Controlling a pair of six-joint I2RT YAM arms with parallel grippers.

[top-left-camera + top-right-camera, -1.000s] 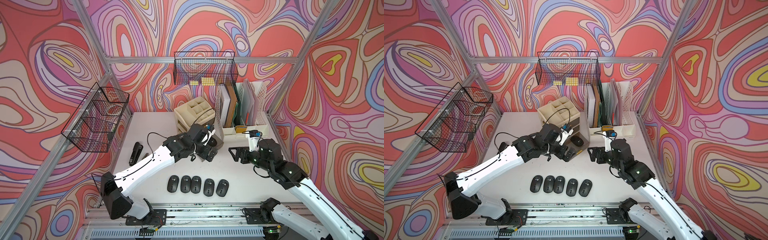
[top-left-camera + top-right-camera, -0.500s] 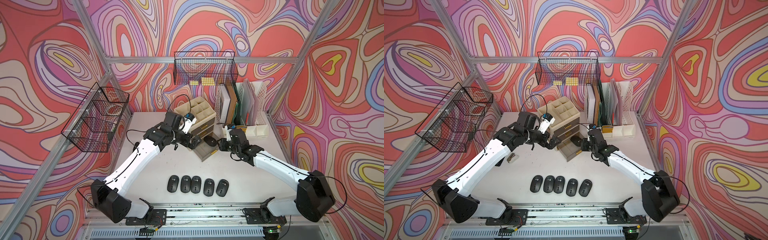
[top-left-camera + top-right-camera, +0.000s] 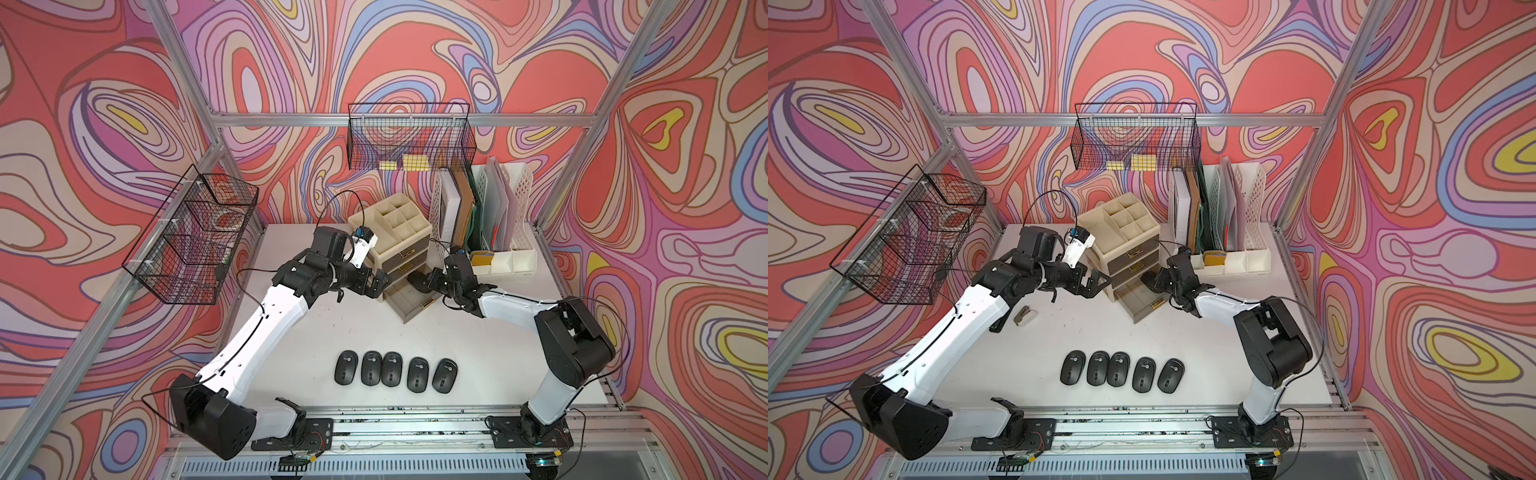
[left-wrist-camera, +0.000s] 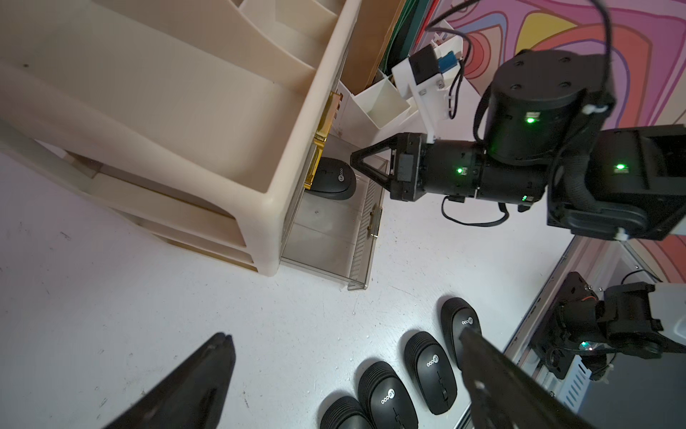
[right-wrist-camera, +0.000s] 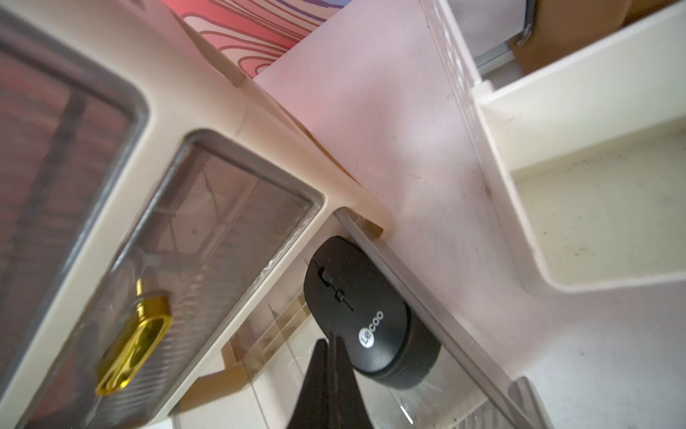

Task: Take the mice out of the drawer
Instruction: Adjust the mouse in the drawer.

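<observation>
The drawer [image 3: 415,311], lowest of three in the cream organiser [image 3: 390,232], stands pulled out toward the near side at the far middle of the bench [image 3: 478,353]. One black mouse [image 5: 365,315] lies inside it, at the far end against the right wall, its scroll-wheel end toward the organiser and its white logo end toward the drawer front.

The right fingers [image 5: 326,371] are pressed together with nothing between them (a single dark wedge in the right wrist view). Their tip sits inside the drawer just beside the logo end of that mouse; whether it touches I cannot tell.

The left fingers [image 4: 193,382] are spread wide and empty, hanging above the bench just left of the organiser and apart from the drawer.

Five more mice [image 3: 392,369] lie in a tidy row on the near part of the bench, side by side, well apart from the drawer. In a top view a small grey staple remover [image 3: 1022,314] rests on the bench by the left arm.
</observation>
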